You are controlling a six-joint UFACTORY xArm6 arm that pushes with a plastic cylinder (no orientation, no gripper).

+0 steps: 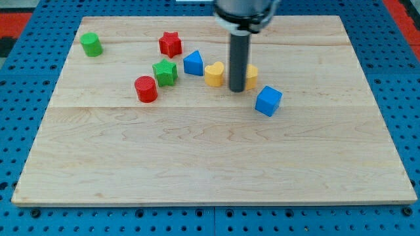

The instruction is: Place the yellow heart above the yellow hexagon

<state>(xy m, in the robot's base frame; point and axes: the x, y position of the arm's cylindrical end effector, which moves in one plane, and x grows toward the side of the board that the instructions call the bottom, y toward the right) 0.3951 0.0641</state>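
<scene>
between the two yellow blocks, a little above the table's middle, my tip (237, 90) stands on the wood; there is no claw on this arm, only the dark rod, so nothing is apart, together or clamped. the yellow heart (214, 75) lies just to the view's left of my tip, very close, though i cannot tell whether it touches. the yellow hexagon (251, 76) sits just to the view's right, half hidden behind the rod, so its shape is hard to make out. heart and hexagon lie nearly level with each other, side by side across the view, and the task wants the heart toward the view's top of the hexagon. in my judgement the coming move turns on this: my tip is on the heart's right, so it must get round to the heart's left and lower side to push it up and rightward. the blue triangle (193, 63) is just left of the heart, crowding that side. the blue cube (268, 100) lies below right of the hexagon. the table (210, 157) above the hexagon looks bare pale wood, so there is room to land the heart
</scene>
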